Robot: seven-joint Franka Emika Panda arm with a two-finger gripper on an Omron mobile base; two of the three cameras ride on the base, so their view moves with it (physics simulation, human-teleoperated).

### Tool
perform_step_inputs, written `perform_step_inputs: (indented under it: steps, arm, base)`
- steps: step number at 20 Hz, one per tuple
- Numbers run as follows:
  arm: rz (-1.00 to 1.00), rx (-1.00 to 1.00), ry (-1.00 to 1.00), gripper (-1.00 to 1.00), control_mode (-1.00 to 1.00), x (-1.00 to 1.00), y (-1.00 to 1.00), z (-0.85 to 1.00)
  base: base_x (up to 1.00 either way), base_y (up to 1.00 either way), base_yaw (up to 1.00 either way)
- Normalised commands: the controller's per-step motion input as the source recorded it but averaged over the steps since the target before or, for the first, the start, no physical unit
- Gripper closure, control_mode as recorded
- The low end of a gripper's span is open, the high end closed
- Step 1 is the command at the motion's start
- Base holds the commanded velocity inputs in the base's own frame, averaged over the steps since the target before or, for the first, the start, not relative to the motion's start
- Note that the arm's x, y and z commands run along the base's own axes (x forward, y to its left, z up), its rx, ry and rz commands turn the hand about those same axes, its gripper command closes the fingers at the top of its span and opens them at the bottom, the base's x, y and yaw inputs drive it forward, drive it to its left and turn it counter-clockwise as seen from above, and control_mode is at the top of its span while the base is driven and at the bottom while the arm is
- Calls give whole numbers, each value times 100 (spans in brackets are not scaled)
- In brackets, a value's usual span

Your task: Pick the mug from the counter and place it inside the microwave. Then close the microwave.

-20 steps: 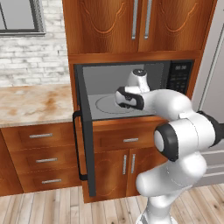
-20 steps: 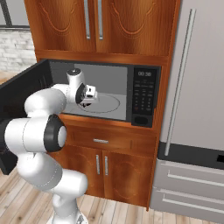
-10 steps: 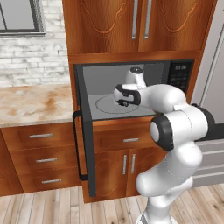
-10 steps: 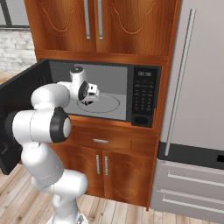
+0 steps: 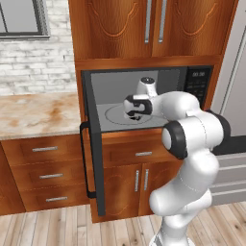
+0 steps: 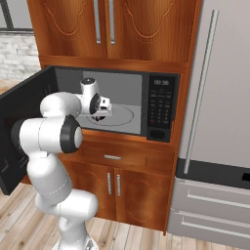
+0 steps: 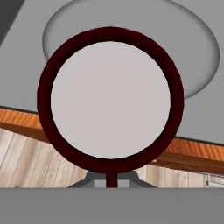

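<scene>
over the round glass turntable (image 7: 192, 52), pincer (image 5: 135, 114) pinches the maroon mug's (image 7: 110, 99) handle.

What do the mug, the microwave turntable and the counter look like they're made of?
Mug: probably glazed ceramic; dark maroon rim, smooth pale inside, faint sheen. It is a render, so plastic is possible.
Turntable: looks like glass; a pale grey, seemingly see-through disc on the microwave floor.
Counter: polished marble or similar stone; mottled beige and rust veining.
</scene>
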Motion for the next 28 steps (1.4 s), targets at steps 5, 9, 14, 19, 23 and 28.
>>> perform_step_inputs:
  steps: [5, 9, 14, 19, 23, 28]
  arm:
    - [0, 0, 0, 100, -100, 21, 0, -18]
    - [0, 0, 3, 100, -100, 36, -4, -7]
    - [0, 0, 4, 100, -100, 32, -1, -3]
    - [0, 0, 2, 100, -100, 35, 0, -2]
    - [0, 0, 0, 100, -100, 28, 0, -9]
    - [0, 0, 0, 100, -100, 21, 0, -9]
  base:
    - [0, 0, 0]
    - [0, 0, 0]
    - [0, 0, 0]
    - [0, 0, 0]
    - [0, 0, 0]
    - [0, 0, 0]
